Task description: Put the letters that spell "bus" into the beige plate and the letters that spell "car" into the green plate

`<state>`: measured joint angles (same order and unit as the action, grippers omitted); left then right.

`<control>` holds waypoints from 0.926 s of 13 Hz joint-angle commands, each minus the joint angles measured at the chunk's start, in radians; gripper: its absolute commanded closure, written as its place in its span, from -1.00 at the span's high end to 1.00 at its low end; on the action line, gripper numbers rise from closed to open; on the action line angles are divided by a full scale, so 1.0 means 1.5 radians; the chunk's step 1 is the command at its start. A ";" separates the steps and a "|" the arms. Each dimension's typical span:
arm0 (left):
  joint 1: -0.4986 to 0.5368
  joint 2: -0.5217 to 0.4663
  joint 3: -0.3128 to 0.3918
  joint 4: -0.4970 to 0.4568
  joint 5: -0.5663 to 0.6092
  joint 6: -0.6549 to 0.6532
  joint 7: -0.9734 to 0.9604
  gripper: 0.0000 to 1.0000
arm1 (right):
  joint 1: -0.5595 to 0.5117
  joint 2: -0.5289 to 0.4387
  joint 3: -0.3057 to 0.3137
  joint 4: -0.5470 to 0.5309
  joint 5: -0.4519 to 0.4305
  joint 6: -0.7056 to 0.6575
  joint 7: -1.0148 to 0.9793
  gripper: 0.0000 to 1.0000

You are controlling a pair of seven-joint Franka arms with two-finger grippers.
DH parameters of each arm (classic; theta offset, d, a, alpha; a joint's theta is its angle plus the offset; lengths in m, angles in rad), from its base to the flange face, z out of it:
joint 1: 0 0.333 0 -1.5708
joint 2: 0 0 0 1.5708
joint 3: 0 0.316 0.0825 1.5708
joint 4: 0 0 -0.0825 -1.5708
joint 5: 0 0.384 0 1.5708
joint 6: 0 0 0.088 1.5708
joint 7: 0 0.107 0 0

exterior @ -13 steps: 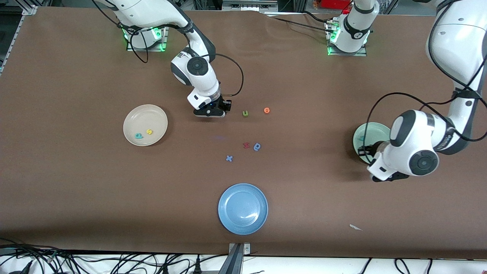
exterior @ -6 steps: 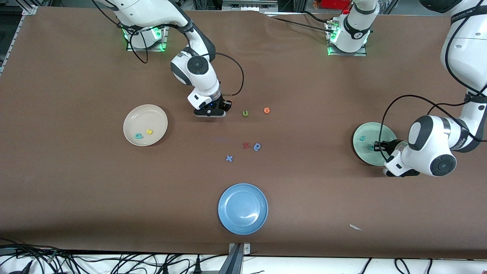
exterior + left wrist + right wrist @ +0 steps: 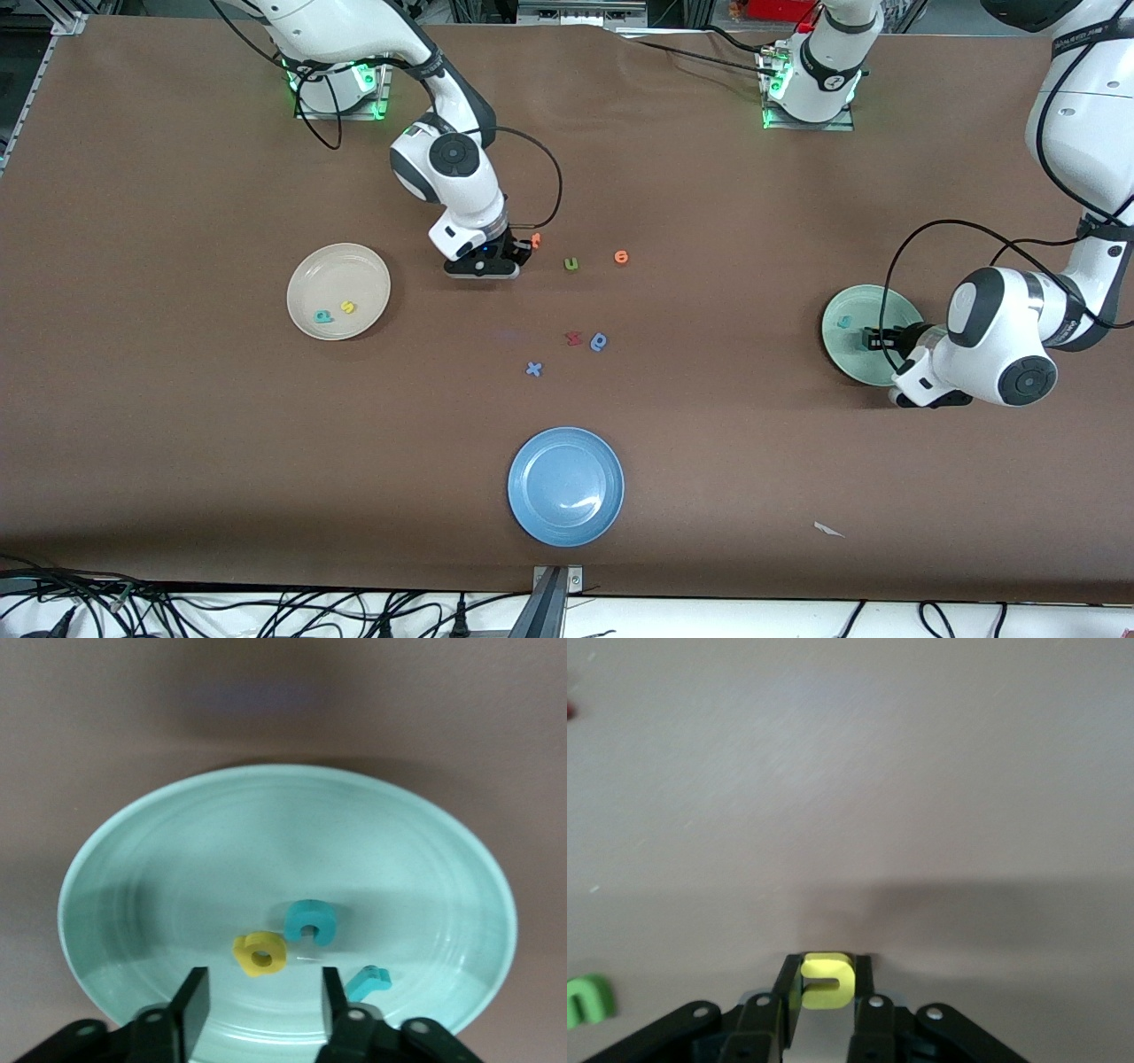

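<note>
Before you lies the brown desk, carrying three plates. The blue plate sits nearest the front camera, at mid-desk. The beige plate lies toward the right arm's end and holds two letters, a teal "b" and a yellow "s", lying just beside each other. The green plate lies toward the left arm's end; in the left wrist view you find three letters in it: a yellow "a" and a teal "c" close together, and a teal-blue "r" a little apart, near the rim. The left gripper hangs over that plate's edge, its jaws parted and holding nothing. The right gripper is over bare desk between the beige plate and the loose letters, its jaws closed on a yellow "u"; in the front view it is hidden, and the orange speck at the fingertips is another letter, loose on the desk. Also loose on the desk at mid-desk: a green letter and an orange letter farther from the front camera, then a red letter touching or nearly touching a blue a/q-shaped letter, and a blue "x" nearer the front camera.
</note>
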<state>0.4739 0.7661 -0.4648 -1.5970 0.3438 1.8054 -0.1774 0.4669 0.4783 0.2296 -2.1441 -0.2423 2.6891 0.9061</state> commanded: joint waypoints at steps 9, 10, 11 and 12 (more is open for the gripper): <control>-0.001 -0.116 -0.101 0.198 -0.010 -0.236 0.005 1.00 | -0.285 -0.185 0.037 -0.054 -0.002 -0.248 -0.448 -0.63; -0.003 -0.117 -0.102 0.230 -0.018 -0.271 0.006 1.00 | -0.312 -0.189 0.037 -0.058 -0.001 -0.264 -0.497 -0.63; -0.010 -0.117 -0.104 0.247 -0.018 -0.291 0.006 1.00 | -0.335 -0.189 0.037 -0.062 -0.001 -0.265 -0.534 -0.63; -0.012 -0.125 -0.112 0.256 -0.015 -0.295 0.005 0.99 | -0.353 -0.191 0.037 -0.064 0.000 -0.266 -0.557 -0.62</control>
<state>0.4706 0.5793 -0.6198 -1.2738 0.3338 1.4121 -0.1781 -0.0065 0.2246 0.2606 -2.2061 -0.2423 2.3027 0.1430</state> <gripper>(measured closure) 0.000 0.727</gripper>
